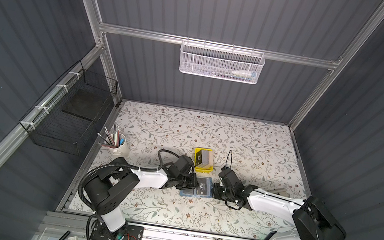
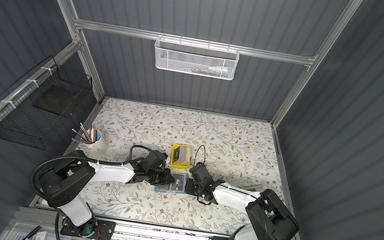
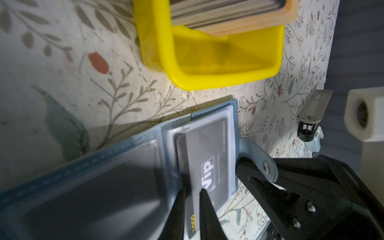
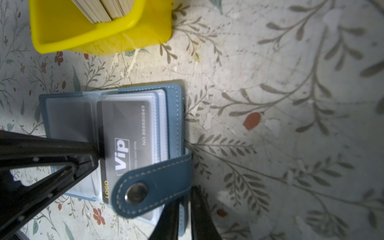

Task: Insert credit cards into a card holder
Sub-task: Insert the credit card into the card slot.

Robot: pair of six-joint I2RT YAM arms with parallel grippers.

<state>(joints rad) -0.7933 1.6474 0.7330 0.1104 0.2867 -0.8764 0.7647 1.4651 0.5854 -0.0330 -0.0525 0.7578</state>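
1. Floral-print surface (image 1: 170, 209) in a grey-walled cell. Near the middle, the card holder (image 4: 174, 116) lies open and flat between both arms, with its strap (image 4: 153, 182) folded over one corner.
2. Left tool (image 3: 192, 193): tips narrow, pinching the long edge of one black VIP credit card (image 4: 128, 128). The card lies on the strap-side page. Its far end seems to sit under the clear sleeve, and its long edge by the fold is still outside the sleeve.
3. Right tool (image 4: 185, 197): closed narrow on the holder's cover edge beside the strap, pinning it down.
4. Step, as judged: insertion under way, card only partly home.
5. Next move likely calls for a straight push across the card's width, card kept flat and holder pinned, then letting go.
6. Farther back: yellow tray (image 1: 203, 170) holding the stack of cards (image 1: 204, 158). Pen cup (image 1: 120, 147) stands off to the left. White mesh basket (image 1: 221, 63) hangs on the back wall.
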